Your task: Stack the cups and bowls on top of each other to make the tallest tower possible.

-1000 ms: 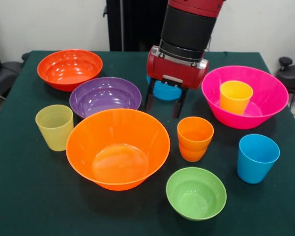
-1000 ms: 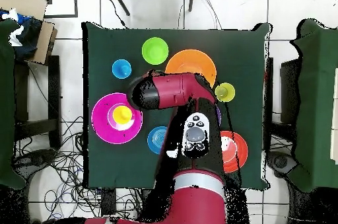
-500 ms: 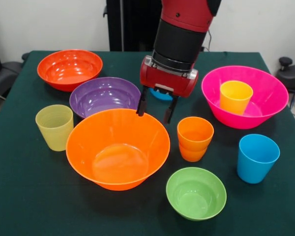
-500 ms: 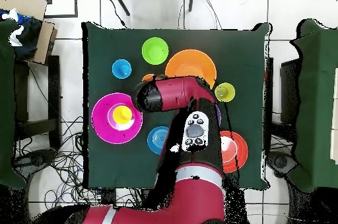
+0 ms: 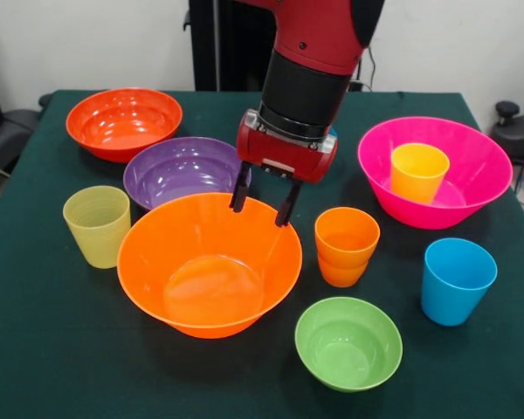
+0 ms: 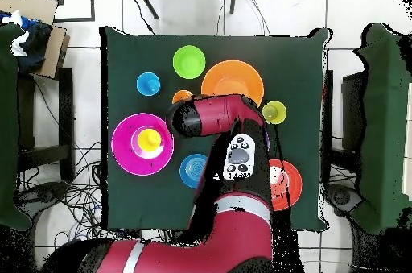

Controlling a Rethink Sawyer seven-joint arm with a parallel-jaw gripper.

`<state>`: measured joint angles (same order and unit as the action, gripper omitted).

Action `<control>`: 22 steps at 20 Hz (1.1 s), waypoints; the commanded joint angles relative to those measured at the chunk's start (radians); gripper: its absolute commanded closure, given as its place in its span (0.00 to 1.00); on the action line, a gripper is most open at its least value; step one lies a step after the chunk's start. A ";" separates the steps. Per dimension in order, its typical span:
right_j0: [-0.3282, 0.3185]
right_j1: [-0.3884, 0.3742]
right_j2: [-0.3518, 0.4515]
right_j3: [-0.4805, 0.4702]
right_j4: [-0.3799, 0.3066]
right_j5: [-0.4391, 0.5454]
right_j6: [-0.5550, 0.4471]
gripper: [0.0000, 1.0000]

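My gripper is open and empty, its fingertips just above the far rim of the large orange bowl. Behind that bowl sit the purple bowl and the red-orange bowl. The hot pink bowl at the right holds the yellow cup. An orange cup, a sky blue cup and a lime green bowl stand apart at the front right. At the left is a ribbed yellow-green cup. The small blue bowl shows clearly only from overhead.
All of this rests on a dark green table. My arm covers the middle of the table in the overhead view. Dark chairs flank the table, and a cardboard box lies off one corner.
The gripper has moved toward the near left in the front view, to the large orange bowl's far rim. It stayed open. No cup or bowl moved.
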<state>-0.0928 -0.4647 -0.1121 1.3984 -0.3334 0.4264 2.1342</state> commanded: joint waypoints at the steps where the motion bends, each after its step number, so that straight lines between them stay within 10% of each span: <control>1: 0.058 0.048 0.036 -0.118 -0.064 0.028 -0.024 0.00; 22: 0.151 0.182 -0.070 -0.249 -0.012 -0.006 0.082 0.00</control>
<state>0.0511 -0.3519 -0.2072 1.2109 -0.3330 0.4266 2.1342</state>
